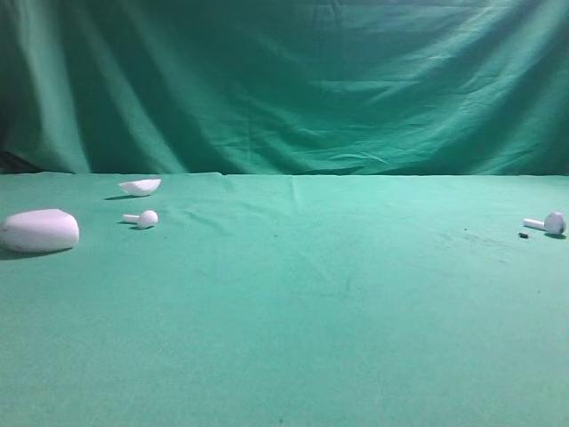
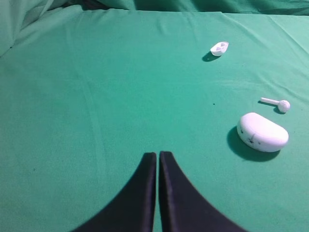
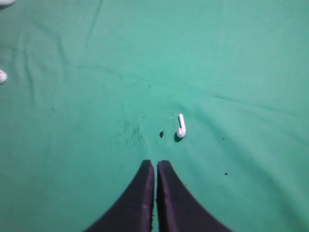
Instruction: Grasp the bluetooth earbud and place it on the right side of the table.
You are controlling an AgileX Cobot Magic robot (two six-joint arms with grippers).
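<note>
One bluetooth earbud (image 1: 546, 222) lies on the green table (image 1: 320, 302) at the far right; the right wrist view shows that earbud (image 3: 181, 126) lying free a short way ahead of my right gripper (image 3: 155, 163), which is shut and empty. A second, alike earbud (image 1: 142, 218) lies at the left, seen also in the left wrist view as a small earbud (image 2: 277, 103) far right of my left gripper (image 2: 158, 154), shut with nothing in it. Neither gripper appears in the high view.
A white pebble-shaped case (image 1: 39, 230) sits at the far left, the same case (image 2: 262, 132) showing right of the left gripper. A shallow white shell (image 1: 140, 186) lies behind the left earbud. Dark specks (image 3: 161, 134) dot the cloth beside the right earbud.
</note>
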